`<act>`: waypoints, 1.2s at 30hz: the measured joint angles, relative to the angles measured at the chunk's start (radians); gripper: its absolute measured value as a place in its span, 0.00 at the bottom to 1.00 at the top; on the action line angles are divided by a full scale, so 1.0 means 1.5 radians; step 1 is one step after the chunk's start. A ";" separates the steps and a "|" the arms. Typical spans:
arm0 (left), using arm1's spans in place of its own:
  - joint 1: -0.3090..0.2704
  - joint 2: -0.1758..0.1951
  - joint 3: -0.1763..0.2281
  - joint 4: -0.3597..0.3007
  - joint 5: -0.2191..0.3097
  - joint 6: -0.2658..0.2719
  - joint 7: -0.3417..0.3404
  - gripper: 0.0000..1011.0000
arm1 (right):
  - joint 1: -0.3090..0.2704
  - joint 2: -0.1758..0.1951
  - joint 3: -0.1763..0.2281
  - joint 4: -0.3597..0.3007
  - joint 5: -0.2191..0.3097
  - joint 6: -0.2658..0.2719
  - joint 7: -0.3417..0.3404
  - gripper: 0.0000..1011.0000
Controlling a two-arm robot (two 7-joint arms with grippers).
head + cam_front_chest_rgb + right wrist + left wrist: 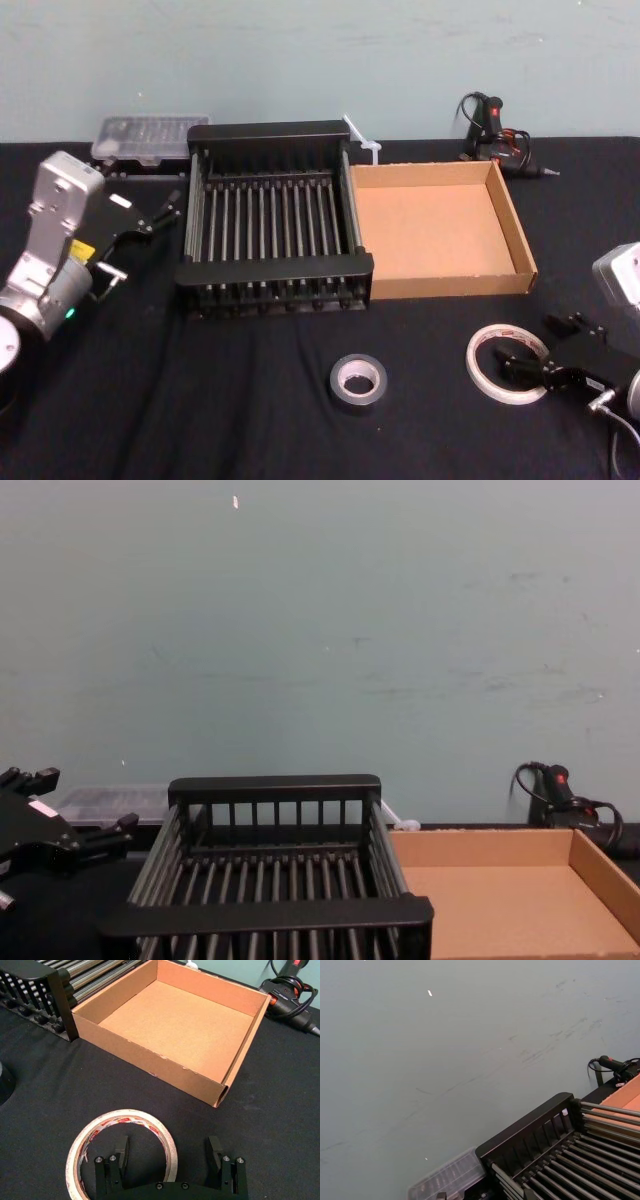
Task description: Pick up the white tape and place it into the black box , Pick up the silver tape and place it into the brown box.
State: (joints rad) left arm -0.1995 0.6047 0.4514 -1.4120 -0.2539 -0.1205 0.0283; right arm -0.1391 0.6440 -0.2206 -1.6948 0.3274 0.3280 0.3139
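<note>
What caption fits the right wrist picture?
Right gripper, jaws open, straddling the white tape roll's rim, before the empty shallow brown cardboard tray.

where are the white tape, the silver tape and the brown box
white tape (483, 352), head view, left side of its ring
silver tape (359, 381), head view, top face
brown box (455, 285), head view, front wall
</note>
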 joint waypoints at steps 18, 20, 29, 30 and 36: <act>0.000 0.000 0.000 0.000 0.000 0.000 0.000 0.99 | 0.000 0.001 0.000 -0.001 0.001 -0.001 -0.001 0.56; 0.000 0.000 0.000 0.000 0.000 0.000 0.000 0.99 | 0.000 0.001 0.000 -0.001 0.001 -0.001 -0.001 0.53; 0.000 0.000 0.000 0.000 0.000 0.000 0.000 0.99 | 0.000 0.001 0.000 -0.001 0.001 -0.001 -0.001 0.22; 0.000 0.000 0.000 0.000 0.000 0.000 0.000 0.99 | 0.000 0.001 0.000 -0.001 0.001 -0.001 -0.001 0.20; 0.000 0.000 0.000 0.000 0.000 0.000 0.000 0.99 | 0.000 0.001 0.000 -0.001 0.001 -0.001 -0.001 0.09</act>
State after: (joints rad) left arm -0.1996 0.6047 0.4514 -1.4120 -0.2539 -0.1206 0.0283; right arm -0.1391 0.6452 -0.2212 -1.6958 0.3290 0.3268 0.3126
